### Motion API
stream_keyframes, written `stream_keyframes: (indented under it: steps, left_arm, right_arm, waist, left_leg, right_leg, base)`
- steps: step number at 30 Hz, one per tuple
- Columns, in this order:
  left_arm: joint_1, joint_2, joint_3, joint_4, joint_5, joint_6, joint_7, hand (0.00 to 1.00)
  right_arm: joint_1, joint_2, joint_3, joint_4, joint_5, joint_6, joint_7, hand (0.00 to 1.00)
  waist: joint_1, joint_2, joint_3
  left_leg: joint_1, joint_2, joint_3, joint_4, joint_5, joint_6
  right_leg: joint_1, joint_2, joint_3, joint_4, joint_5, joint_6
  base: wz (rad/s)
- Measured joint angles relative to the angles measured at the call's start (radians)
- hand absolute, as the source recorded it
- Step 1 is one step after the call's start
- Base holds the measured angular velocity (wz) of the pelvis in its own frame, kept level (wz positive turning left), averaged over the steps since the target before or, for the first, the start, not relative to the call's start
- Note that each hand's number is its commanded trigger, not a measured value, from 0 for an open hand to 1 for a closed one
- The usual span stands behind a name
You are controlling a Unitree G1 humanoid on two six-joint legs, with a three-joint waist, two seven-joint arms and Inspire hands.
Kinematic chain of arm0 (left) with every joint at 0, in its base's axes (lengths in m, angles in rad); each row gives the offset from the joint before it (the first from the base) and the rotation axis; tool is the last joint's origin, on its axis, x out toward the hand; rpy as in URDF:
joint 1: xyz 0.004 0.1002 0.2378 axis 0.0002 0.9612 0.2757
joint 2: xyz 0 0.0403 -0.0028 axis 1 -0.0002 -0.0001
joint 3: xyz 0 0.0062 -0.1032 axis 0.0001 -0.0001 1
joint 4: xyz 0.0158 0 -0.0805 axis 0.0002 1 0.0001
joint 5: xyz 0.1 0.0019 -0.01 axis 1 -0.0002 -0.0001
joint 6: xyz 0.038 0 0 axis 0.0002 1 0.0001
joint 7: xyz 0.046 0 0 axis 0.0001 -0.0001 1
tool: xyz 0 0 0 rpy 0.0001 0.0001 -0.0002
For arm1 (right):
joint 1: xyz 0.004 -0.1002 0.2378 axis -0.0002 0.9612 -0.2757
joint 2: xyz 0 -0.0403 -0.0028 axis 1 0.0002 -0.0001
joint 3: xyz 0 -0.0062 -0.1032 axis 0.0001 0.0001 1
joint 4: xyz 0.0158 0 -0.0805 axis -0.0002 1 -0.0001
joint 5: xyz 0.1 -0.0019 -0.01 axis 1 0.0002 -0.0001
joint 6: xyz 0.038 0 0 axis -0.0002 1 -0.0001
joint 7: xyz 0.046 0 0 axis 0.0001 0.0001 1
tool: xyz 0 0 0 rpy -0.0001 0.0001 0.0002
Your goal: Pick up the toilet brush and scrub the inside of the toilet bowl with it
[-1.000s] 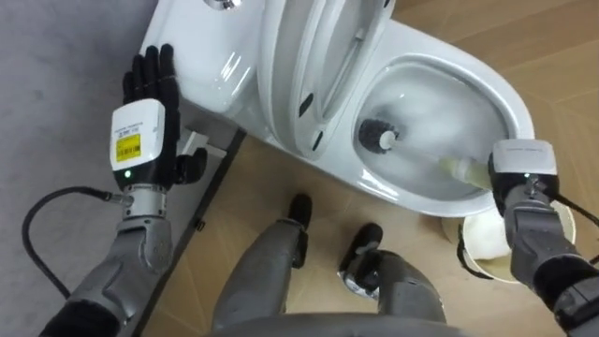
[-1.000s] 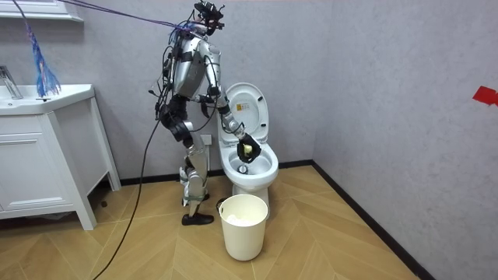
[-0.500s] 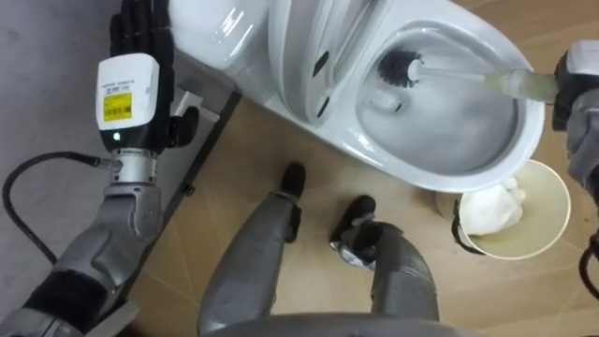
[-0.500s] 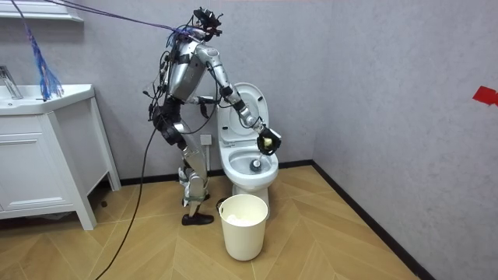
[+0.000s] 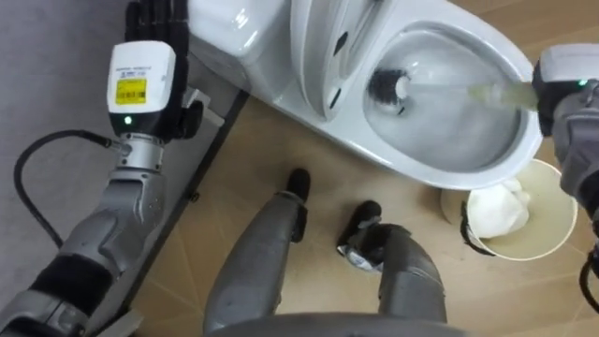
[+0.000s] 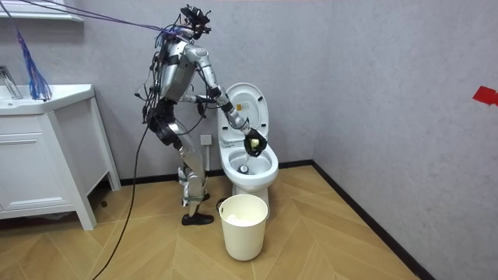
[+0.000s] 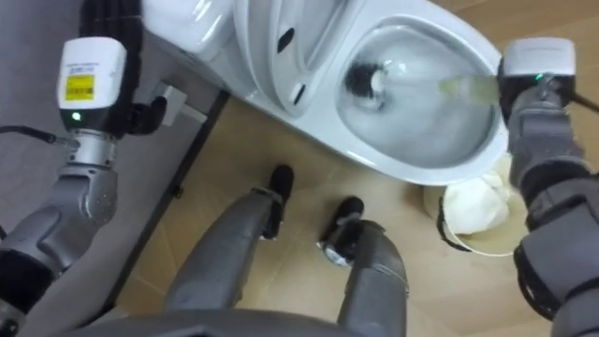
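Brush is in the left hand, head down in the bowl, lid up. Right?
Not the left. The right hand holds the toilet brush, per the left eye view; the left hand is open. Head in the bowl, lid up: correct.

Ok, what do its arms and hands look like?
Grey jointed forearms. The left hand has black fingers, a white back block with yellow label and green light, and a black cable from the wrist. The right hand has a white block, green light.
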Motion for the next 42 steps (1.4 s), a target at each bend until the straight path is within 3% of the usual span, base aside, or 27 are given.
stream_keyframes:
  steps: [2, 6, 7, 10, 11, 15, 21, 23, 25, 28, 30, 32, 34, 36, 39, 42]
  left_arm:
    - [0.006, 0.0, -0.011, -0.001, 0.0, -0.001, -0.004, 0.0]
    - [0.004, -0.004, -0.03, -0.003, 0.005, -0.013, -0.005, 0.0]
    - [0.011, -0.01, -0.032, -0.003, 0.005, -0.018, -0.004, 0.0]
    - [0.013, -0.025, -0.045, -0.003, 0.005, -0.025, -0.003, 0.0]
    - [0.019, -0.034, -0.048, -0.002, 0.005, -0.027, -0.002, 0.0]
    - [0.043, -0.052, -0.051, -0.002, 0.005, -0.033, 0.019, 0.0]
    - [0.054, -0.062, -0.049, 0.006, -0.022, -0.033, 0.053, 0.0]
    - [0.053, -0.062, -0.051, 0.008, -0.034, -0.033, 0.058, 0.0]
    - [0.049, -0.059, -0.052, 0.016, -0.039, -0.033, 0.066, 0.0]
    - [0.006, -0.029, -0.07, 0.016, -0.05, -0.048, 0.067, 0.0]
    - [-0.024, 0.004, -0.071, 0.007, -0.049, -0.071, 0.073, 0.0]
    - [-0.046, 0.014, -0.072, 0.005, -0.032, -0.076, 0.076, 0.0]
    - [-0.056, 0.015, -0.062, 0.005, 0.0, -0.077, 0.078, 0.0]
    - [-0.056, 0.015, -0.056, 0.005, 0.009, -0.077, 0.073, 0.0]
    - [-0.053, 0.015, -0.051, 0.009, 0.028, -0.073, 0.06, 0.0]
    - [-0.046, 0.015, -0.045, 0.021, 0.027, -0.074, 0.025, 0.0]
  right_arm:
    - [0.027, 0.004, -0.004, -0.026, 0.0, 0.016, 0.006, 1.0]
    - [0.107, 0.044, -0.005, -0.107, -0.013, 0.055, 0.015, 1.0]
    - [0.139, 0.056, -0.016, -0.145, -0.022, 0.074, 0.017, 1.0]
    - [0.19, 0.083, -0.047, -0.205, -0.027, 0.105, 0.032, 1.0]
    - [0.217, 0.11, -0.069, -0.22, -0.027, 0.113, 0.036, 1.0]
    - [0.281, 0.162, -0.115, -0.269, -0.021, 0.132, 0.036, 1.0]
    - [0.332, 0.167, -0.125, -0.297, -0.017, 0.132, 0.035, 1.0]
    - [0.312, 0.162, -0.122, -0.283, -0.012, 0.129, 0.035, 1.0]
    - [0.268, 0.147, -0.105, -0.227, 0.022, 0.102, 0.031, 1.0]
    - [0.172, 0.113, -0.061, -0.113, 0.172, 0.031, 0.023, 1.0]
    - [0.07, 0.1, -0.062, -0.021, 0.278, -0.023, 0.029, 1.0]
    - [-0.006, 0.089, -0.069, 0.025, 0.35, -0.055, 0.025, 1.0]
    - [-0.102, 0.085, -0.076, 0.067, 0.378, -0.056, 0.024, 1.0]
    - [-0.131, 0.068, -0.076, 0.088, 0.362, -0.062, 0.024, 1.0]
    - [-0.136, 0.045, -0.078, 0.093, 0.358, -0.079, 0.025, 1.0]
    - [-0.136, 0.045, -0.082, 0.093, 0.314, -0.099, 0.04, 1.0]
  waist:
    - [-0.005, 0.016, -0.0111]
    - [-0.044, 0.031, -0.0203]
    - [-0.059, 0.04, -0.0268]
    - [-0.084, 0.051, -0.0334]
    - [-0.1, 0.055, -0.0354]
    - [-0.142, 0.066, -0.0381]
    - [-0.163, 0.072, -0.0407]
    - [-0.163, 0.069, -0.0389]
    - [-0.16, 0.064, -0.0357]
    - [-0.128, 0.029, -0.0148]
    - [-0.109, -0.011, -0.0009]
    - [-0.11, -0.033, 0.0094]
    - [-0.1, -0.071, 0.0102]
    - [-0.098, -0.091, 0.0096]
    - [-0.097, -0.11, 0.0103]
    - [-0.098, -0.109, 0.0096]
  left_leg:
    - [0.002, 0.0, 0.003, -0.003, 0.0, 0.001]
    - [0.032, 0.008, 0.006, -0.026, 0.006, 0.004]
    - [0.039, 0.01, 0.002, -0.035, 0.007, 0.002]
    - [0.052, 0.017, 0.01, -0.05, 0.008, 0.0]
    - [0.06, 0.022, 0.014, -0.054, 0.007, -0.001]
    - [0.074, 0.031, 0.021, -0.072, 0.002, -0.009]
    - [0.083, 0.038, 0.04, -0.09, 0.004, -0.016]
    - [0.085, 0.039, 0.047, -0.09, 0.004, -0.016]
    - [0.09, 0.04, 0.061, -0.088, 0.004, -0.016]
    - [0.086, 0.038, 0.066, -0.082, 0.004, -0.015]
    - [0.066, 0.032, 0.076, -0.077, 0.007, -0.015]
    - [0.052, 0.021, 0.076, -0.063, 0.008, -0.012]
    - [0.05, 0.018, 0.088, -0.061, 0.01, -0.01]
    - [0.055, 0.018, 0.088, -0.06, 0.011, -0.01]
    - [0.071, 0.018, 0.088, -0.06, 0.011, -0.01]
    - [0.1, 0.018, 0.088, -0.062, 0.011, -0.01]
  right_leg:
    - [0.0, 0.001, 0.006, -0.004, 0.003, 0.003]
    - [0.037, 0.025, 0.006, -0.051, 0.021, -0.004]
    - [0.049, 0.034, 0.005, -0.07, 0.023, -0.001]
    - [0.061, 0.042, 0.006, -0.092, 0.033, -0.007]
    - [0.07, 0.049, 0.009, -0.106, 0.04, -0.014]
    - [0.079, 0.064, 0.018, -0.121, 0.037, -0.017]
    - [0.07, 0.065, 0.035, -0.125, 0.032, -0.027]
    - [0.069, 0.066, 0.045, -0.123, 0.031, -0.026]
    - [0.069, 0.064, 0.053, -0.119, 0.03, -0.026]
    - [0.049, 0.056, 0.062, -0.093, 0.024, -0.027]
    - [0.008, 0.043, 0.077, -0.053, 0.016, -0.03]
    - [-0.016, 0.027, 0.081, -0.017, 0.005, -0.029]
    - [-0.035, 0.022, 0.101, 0.006, 0.001, -0.028]
    - [-0.03, 0.022, 0.103, 0.006, 0.001, -0.028]
    - [-0.013, 0.021, 0.103, 0.005, 0.001, -0.027]
    - [0.013, 0.015, 0.103, 0.006, -0.005, -0.022]
  base:
    - [-0.12]
    - [-0.05]
    - [0.0]
    - [-0.11]
    - [-0.09]
    - [-0.05]
    - [-0.06]
    - [-0.08]
    - [-0.11]
    - [-0.09]
    - [0.0]
    - [0.03]
    - [-0.08]
    - [-0.03]
    - [0.0]
    - [-0.01]
